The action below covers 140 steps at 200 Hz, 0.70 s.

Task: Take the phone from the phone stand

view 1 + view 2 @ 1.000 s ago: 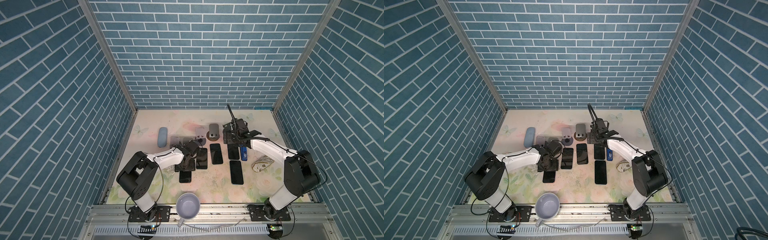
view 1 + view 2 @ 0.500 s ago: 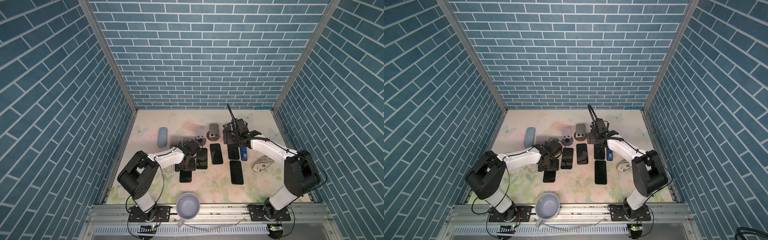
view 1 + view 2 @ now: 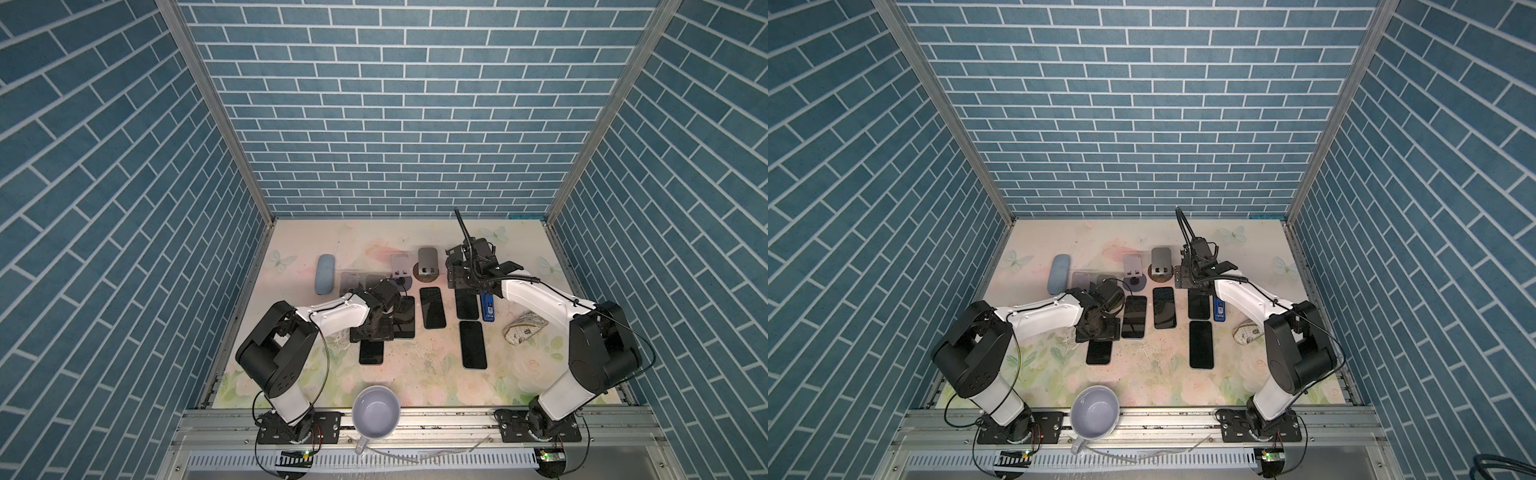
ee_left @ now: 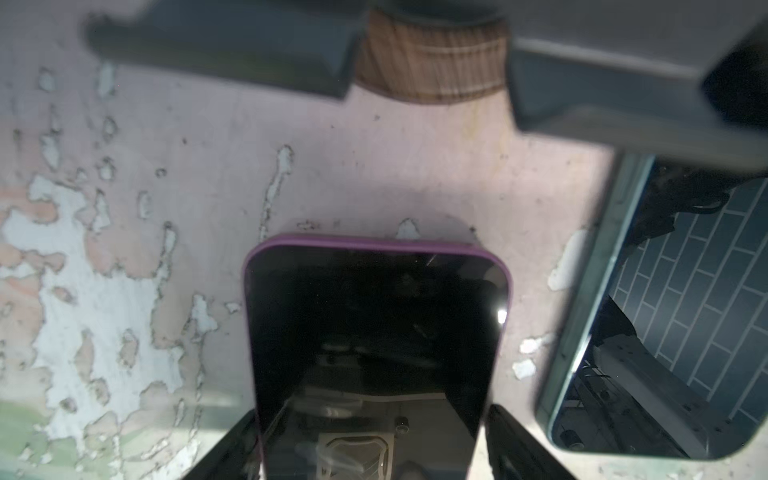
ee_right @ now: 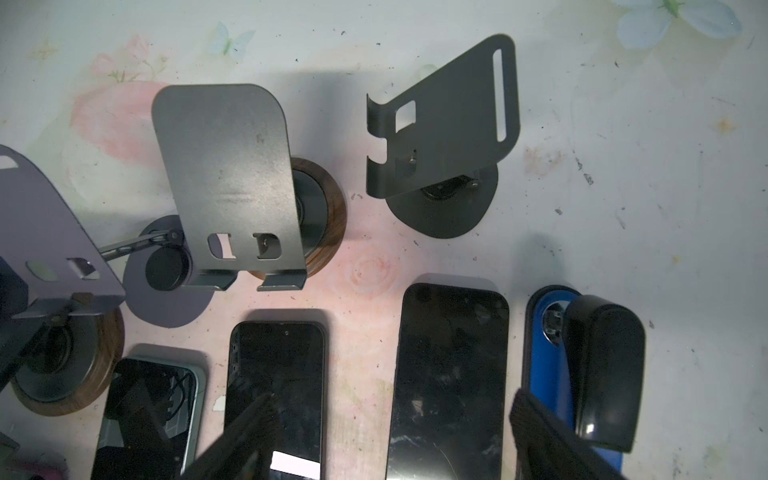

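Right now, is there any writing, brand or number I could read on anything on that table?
Nothing is legible in any view.
Blue stapler: small white label, too small to read.
Patterned white object: print too small to read.
Purple-cased phone: dark screen, no markings visible.

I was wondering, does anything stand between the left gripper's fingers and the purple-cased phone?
Nothing visible does. In the left wrist view the purple-cased phone lies right between the fingers of the left gripper. The green-edged phone lies beside it, apart, outside the fingers.
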### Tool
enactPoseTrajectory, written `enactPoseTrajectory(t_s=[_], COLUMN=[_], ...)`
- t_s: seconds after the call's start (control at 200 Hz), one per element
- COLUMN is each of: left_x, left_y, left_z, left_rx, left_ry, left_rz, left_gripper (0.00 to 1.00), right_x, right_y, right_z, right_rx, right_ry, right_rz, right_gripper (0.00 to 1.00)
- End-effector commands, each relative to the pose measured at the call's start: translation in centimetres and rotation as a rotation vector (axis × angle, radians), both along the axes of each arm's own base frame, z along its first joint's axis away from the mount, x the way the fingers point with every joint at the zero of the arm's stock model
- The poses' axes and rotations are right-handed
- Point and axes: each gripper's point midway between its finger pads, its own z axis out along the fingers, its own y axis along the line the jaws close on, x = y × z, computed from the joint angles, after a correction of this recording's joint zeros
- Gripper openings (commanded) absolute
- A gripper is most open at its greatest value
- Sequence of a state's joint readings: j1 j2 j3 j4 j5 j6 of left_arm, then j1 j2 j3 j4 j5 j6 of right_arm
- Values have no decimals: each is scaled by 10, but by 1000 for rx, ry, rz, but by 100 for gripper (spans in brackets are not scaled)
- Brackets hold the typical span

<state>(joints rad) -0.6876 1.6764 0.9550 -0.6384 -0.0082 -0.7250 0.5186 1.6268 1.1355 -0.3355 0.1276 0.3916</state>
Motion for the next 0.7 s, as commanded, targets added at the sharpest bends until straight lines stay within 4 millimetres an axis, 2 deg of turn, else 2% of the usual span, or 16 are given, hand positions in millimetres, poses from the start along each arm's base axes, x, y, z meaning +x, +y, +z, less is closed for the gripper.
enactPoseTrajectory(t_s=[0.0, 0.195, 0.465, 0.695], left_x=[0, 2, 9, 8], left_y=[-3, -4, -2, 4], left_z=[-1, 5, 30, 41], left_rx=[-3, -20, -5, -10], left_ry=[3, -22, -113, -185], left_rz=[-14, -22, -55, -53], left_gripper=[85, 86, 86, 86], right_x=[-5, -6, -6, -5], right_y=[-5, -5, -6, -5], right_z=[1, 1, 1, 1], right_rx=[-23, -23, -27, -23], right_ry=[-12, -12, -11, -7], right_rz=[10, 11, 6, 3], right_gripper=[88, 88, 88, 88])
